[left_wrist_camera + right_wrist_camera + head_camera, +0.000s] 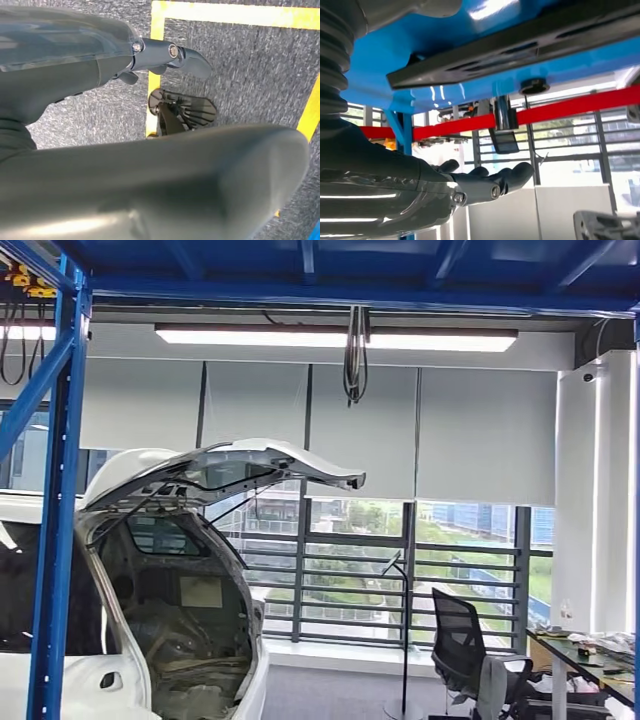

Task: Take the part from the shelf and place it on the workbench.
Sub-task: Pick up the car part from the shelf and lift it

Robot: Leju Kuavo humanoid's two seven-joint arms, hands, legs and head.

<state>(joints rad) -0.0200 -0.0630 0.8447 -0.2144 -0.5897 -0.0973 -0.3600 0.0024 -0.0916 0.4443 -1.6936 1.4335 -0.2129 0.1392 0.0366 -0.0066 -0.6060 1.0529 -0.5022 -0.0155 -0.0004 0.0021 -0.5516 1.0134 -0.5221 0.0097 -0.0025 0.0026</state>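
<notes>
1. The left hand (pixel 166 55) is seen hanging over grey floor (pixel 245 70) with yellow tape lines (pixel 156 30), fingers straight, nothing held.
2. The right hand (pixel 486 182) is raised beneath the blue shelf (pixel 433 45), fingers extended and empty; a dark flat part (pixel 508 52) lies against the shelf just above, untouched.
3. Farther off, a white car (pixel 173 580) with open tailgate is seen.
4. The reach stage is judged in hand; next, the fingers must be closed on the part.

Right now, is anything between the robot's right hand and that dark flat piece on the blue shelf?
Nothing visible does. The right hand holds nothing, with open space between it and the dark flat piece against the blue shelf. I cannot confirm it's the part.
</notes>
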